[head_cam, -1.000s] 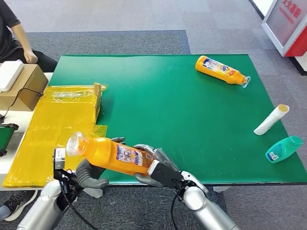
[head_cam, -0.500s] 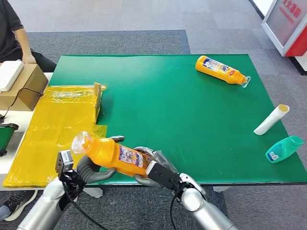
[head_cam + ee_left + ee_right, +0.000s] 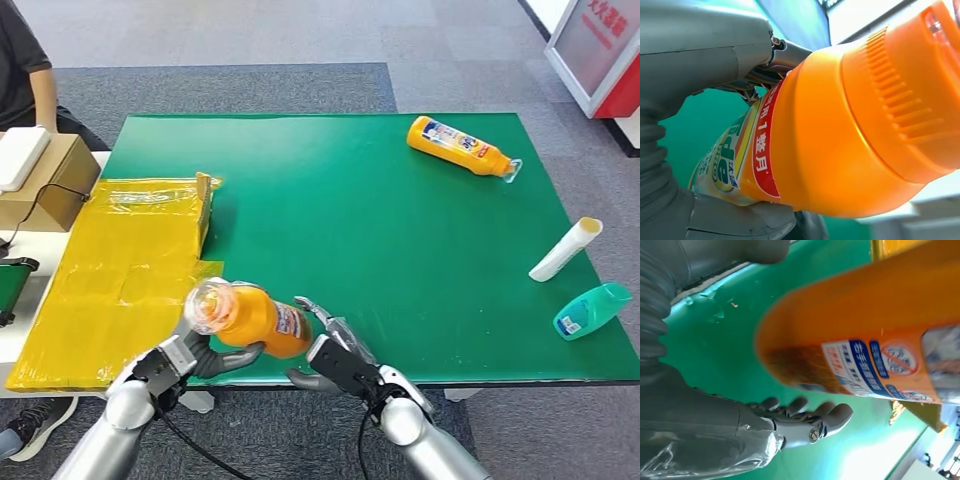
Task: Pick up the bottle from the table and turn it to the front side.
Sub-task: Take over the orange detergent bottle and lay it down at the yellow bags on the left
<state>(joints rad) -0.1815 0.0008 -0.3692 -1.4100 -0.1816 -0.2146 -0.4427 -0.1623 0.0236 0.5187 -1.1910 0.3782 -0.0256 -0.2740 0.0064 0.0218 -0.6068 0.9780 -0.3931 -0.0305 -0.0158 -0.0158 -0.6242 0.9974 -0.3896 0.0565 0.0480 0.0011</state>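
Green table (image 3: 392,230) on grey carpet; 1 orange bottle (image 3: 253,318) held above the near edge.

Left hand (image 3: 215,355) grips the bottle at its shoulder, fingers wrapped under and around it; the cap end points left and up, and the long axis runs from the cap down and to the right. Right hand (image 3: 332,350) lies just beside the base, fingers spread, holding nothing, and is nearest for re-gripping. Yellow sheet (image 3: 113,270) lies at left; 3 other containers lie well apart, far right.
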